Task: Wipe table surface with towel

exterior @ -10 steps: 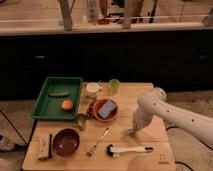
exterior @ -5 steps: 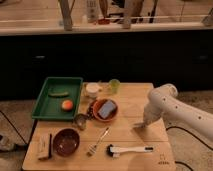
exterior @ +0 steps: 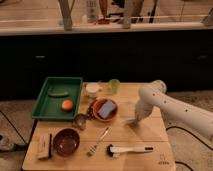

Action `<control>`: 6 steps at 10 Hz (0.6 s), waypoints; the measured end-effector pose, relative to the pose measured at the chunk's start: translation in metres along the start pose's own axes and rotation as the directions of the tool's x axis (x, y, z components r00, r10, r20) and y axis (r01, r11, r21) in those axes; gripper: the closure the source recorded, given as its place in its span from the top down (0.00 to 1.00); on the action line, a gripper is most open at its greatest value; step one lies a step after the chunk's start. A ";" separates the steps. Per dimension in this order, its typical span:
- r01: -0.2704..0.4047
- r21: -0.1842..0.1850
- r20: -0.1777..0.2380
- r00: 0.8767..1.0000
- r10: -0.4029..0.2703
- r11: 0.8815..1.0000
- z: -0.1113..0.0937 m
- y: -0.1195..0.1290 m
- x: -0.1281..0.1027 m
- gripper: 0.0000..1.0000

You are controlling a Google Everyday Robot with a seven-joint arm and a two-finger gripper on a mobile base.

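The white robot arm [exterior: 165,102] reaches in from the right, elbow raised, its gripper [exterior: 134,120] pressed down on a small pale towel [exterior: 132,121] on the light wooden table [exterior: 145,137]. It has drawn back towards the table's middle since a moment ago.

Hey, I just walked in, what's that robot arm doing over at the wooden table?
The white arm reaches in from the right, and its pincer is pressed down on a small towel on the right part of the wooden table, apparently wiping. Everything else sits untouched: a green tray with food at the left, an orange bowl in the middle, a dark bowl, a fork and a brush along the front.
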State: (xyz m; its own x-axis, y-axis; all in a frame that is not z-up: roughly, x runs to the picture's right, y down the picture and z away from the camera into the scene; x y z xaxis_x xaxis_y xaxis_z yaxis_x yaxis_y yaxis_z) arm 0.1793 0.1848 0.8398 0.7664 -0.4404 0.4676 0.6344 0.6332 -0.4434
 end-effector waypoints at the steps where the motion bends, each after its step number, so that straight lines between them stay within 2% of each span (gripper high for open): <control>1: 0.032 -0.002 0.014 0.999 -0.032 0.999 0.001 -0.003 -0.014 0.01; 4: 0.089 -0.021 0.039 0.995 -0.088 0.996 -0.001 0.010 -0.034 0.01; 6: 0.081 -0.034 0.034 0.996 -0.080 0.996 -0.004 0.027 -0.023 0.01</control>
State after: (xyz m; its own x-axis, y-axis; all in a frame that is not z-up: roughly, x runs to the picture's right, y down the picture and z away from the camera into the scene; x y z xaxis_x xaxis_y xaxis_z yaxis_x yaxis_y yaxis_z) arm 0.1792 0.2095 0.8139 0.7092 -0.4679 0.5274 0.6977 0.5732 -0.4296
